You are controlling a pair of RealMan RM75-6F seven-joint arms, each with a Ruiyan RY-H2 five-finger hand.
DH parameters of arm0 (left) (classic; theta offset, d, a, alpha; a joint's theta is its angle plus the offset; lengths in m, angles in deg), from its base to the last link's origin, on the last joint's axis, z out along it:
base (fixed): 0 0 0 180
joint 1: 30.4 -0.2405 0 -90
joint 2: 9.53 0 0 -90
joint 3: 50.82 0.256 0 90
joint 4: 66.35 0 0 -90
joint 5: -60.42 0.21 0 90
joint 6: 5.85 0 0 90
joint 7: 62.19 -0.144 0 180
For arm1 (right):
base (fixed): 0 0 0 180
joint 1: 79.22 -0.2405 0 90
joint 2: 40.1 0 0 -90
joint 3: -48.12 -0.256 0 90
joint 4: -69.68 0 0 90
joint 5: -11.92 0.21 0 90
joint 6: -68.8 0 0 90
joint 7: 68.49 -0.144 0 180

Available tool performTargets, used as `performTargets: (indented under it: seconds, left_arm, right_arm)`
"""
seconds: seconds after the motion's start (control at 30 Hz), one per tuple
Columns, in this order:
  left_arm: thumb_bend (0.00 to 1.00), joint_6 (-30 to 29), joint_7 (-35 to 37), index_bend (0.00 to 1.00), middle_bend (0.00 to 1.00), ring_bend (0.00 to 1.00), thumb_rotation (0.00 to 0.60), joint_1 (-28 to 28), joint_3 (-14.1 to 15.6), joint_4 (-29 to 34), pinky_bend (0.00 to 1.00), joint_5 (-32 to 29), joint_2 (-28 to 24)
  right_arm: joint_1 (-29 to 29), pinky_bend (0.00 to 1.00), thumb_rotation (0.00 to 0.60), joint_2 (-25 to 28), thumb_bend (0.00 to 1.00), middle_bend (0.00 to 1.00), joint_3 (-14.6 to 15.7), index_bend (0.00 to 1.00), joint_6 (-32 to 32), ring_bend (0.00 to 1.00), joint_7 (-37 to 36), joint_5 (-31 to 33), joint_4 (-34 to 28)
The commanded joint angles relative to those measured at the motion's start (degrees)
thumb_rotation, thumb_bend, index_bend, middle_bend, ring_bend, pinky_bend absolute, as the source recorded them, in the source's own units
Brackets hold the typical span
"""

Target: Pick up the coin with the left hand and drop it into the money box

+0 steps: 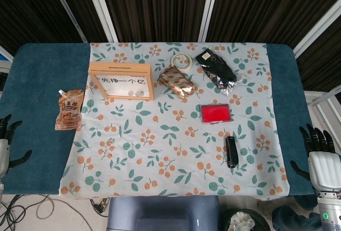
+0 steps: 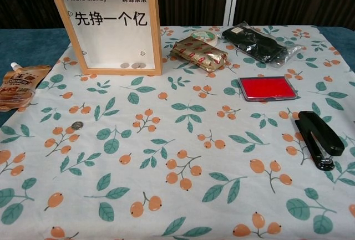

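Observation:
A small dull coin (image 2: 77,124) lies flat on the floral cloth, left of centre, beside an orange berry print. The money box (image 2: 105,26) is a wooden frame with a clear front and Chinese lettering. It stands upright at the back left (image 1: 121,81), with two coins on its floor. My left hand (image 1: 5,143) hangs off the table's left edge with its fingers apart and nothing in it, far from the coin. My right hand (image 1: 321,159) is off the right edge, fingers spread and holding nothing. Neither hand shows in the chest view.
A brown spouted pouch (image 2: 19,85) lies left of the box. A gold packet (image 2: 198,53), a tape roll (image 1: 181,60) and a black bagged item (image 2: 257,43) sit at the back. A red stamp pad (image 2: 267,88) and a black stapler (image 2: 318,138) lie on the right.

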Motion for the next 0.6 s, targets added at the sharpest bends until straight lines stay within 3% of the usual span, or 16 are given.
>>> performTargets:
  seconds: [0.03,0.3,0.47,0.53,0.6]
  left_arm:
    - [0.18,0.22,-0.49,0.18,0.0,0.0,0.6,-0.03,-0.17,0.06,0.0,-0.35,0.15]
    - [0.15,4.0,-1.7,0.19,0.0,0.0,0.6,1.65,-1.25,-0.86,0.0,-2.34,0.73]
    - [0.15,14.75,-7.51,0.21,0.0,0.0,0.6,9.22,-3.61,-3.85,0.0,-5.26,2.27]
    - [0.15,23.06,-11.49,0.23,0.0,0.0,0.6,15.6,-5.44,-6.53,0.0,-7.79,5.06]
    - [0.15,25.64,-13.28,0.26,0.0,0.0,0.6,18.02,-6.39,-7.89,0.0,-9.97,7.09]
  right_arm:
    - [0.0,0.0,0.6,0.05,0.3,0.0,-0.08,0.0,0.07,0.0,-0.04,0.17,0.04]
    - [0.02,0.0,0.6,0.08,0.3,0.0,-0.23,0.0,0.21,0.0,0.09,0.62,0.16]
    - [-0.1,0.0,0.6,-0.18,0.3,0.0,-0.08,0.0,0.73,0.0,0.57,0.85,0.12]
    - [0.05,0.0,0.6,-0.22,0.3,0.0,-0.17,0.0,0.26,0.0,0.94,0.81,-0.21]
    - [0.12,0.0,0.6,-0.13,0.3,0.0,-0.18,0.0,0.04,0.0,1.05,0.71,-0.44]
